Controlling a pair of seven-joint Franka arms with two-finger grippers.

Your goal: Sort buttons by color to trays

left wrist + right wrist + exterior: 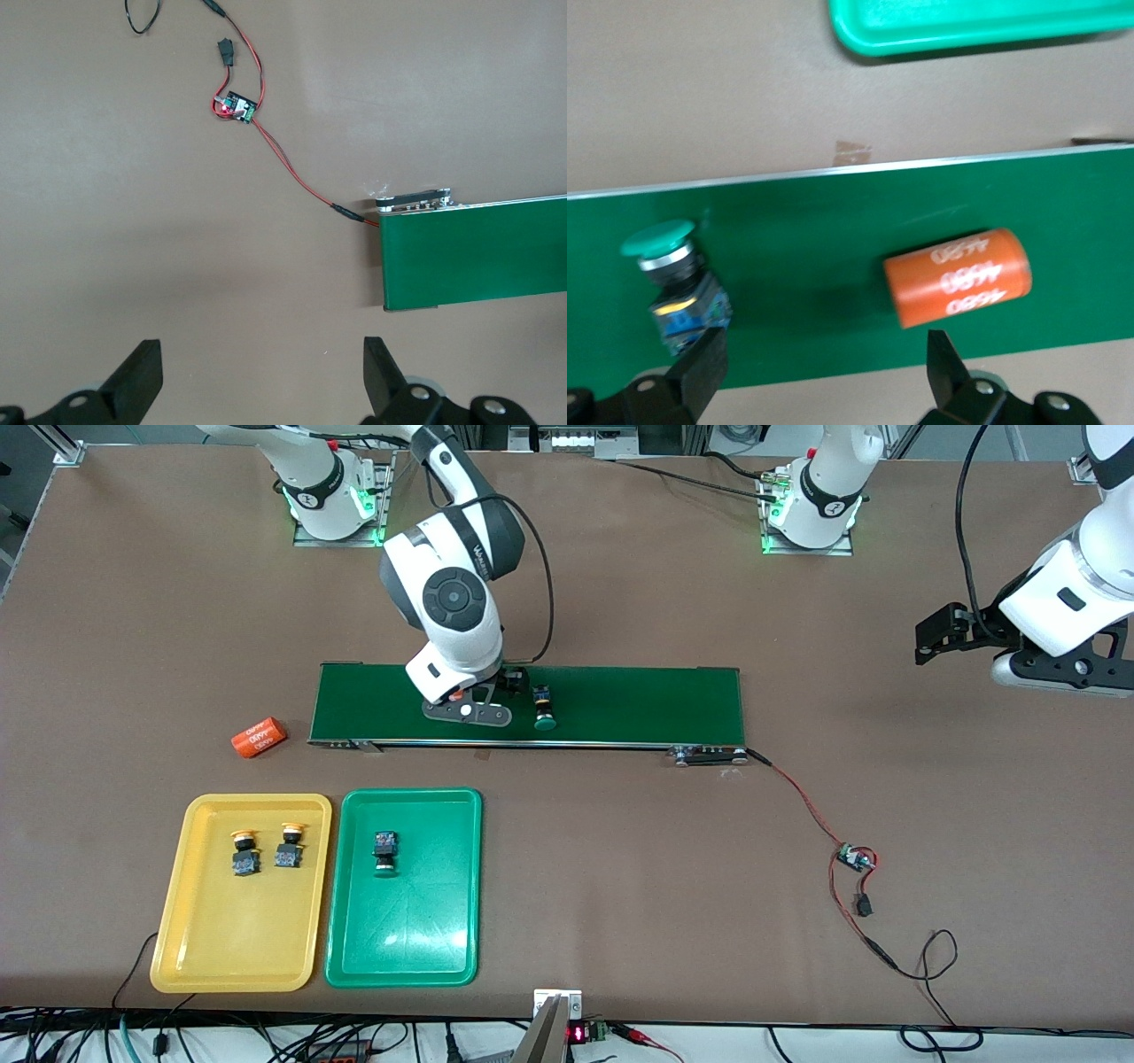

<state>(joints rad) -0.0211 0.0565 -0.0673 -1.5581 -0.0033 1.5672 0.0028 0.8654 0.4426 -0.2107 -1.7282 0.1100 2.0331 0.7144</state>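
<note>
I have the right gripper low over the dark green conveyor belt, its fingers spread wide and holding nothing. In its wrist view an orange cylinder marked 4680 lies on the belt just ahead of the fingers, and a green-capped button lies on its side on the belt beside it, toward the left arm's end. I see 1 more orange cylinder on the table off the belt's end, toward the right arm's end.

The 2 trays sit side by side nearer the front camera than the belt. The yellow tray holds 2 yellow-capped buttons next to each other. The green tray holds 1 green-capped button lying on its side.

The left gripper waits in the air over bare table past the belt's end, fingers apart and empty. A small circuit board on red wire lies nearby on the table.
</note>
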